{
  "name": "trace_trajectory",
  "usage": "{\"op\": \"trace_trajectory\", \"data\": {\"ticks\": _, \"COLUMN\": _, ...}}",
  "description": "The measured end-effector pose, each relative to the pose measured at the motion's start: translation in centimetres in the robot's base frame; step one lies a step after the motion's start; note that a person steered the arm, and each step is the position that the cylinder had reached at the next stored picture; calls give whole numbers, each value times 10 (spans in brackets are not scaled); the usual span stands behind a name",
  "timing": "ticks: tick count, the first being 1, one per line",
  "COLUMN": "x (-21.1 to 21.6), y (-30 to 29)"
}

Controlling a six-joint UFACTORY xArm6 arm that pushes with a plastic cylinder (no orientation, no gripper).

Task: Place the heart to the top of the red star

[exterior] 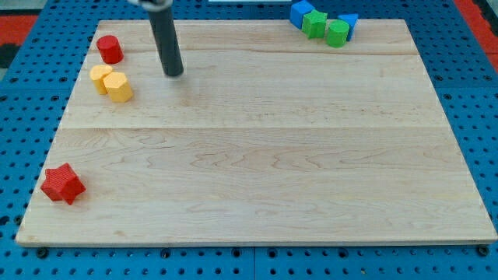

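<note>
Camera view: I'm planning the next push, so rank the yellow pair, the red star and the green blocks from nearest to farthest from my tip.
1. Yellow blocks, just to the view's left of my tip.
2. Red star, at the view's lower left corner.
3. Green blocks, top right, slightly farther than the star.

A pale wooden board (272,155), made of planks with lengthwise grain, fills most of the view. Around it on every side runs a blue perforated surface (23,93) with regular rows of holes (a strip of red shows at the top right corner). Light is even
</note>
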State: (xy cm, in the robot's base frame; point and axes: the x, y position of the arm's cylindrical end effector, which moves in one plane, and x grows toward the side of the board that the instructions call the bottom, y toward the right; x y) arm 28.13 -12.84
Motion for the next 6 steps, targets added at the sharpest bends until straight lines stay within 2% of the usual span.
{"op": "trace_trajectory", "data": {"ticks": 1, "x": -68, "y": -49}}
{"op": "trace_trajectory", "data": {"ticks": 2, "x": -54, "y": -104}}
{"op": "trace_trajectory", "data": {"ticks": 6, "x": 176, "y": -107}}
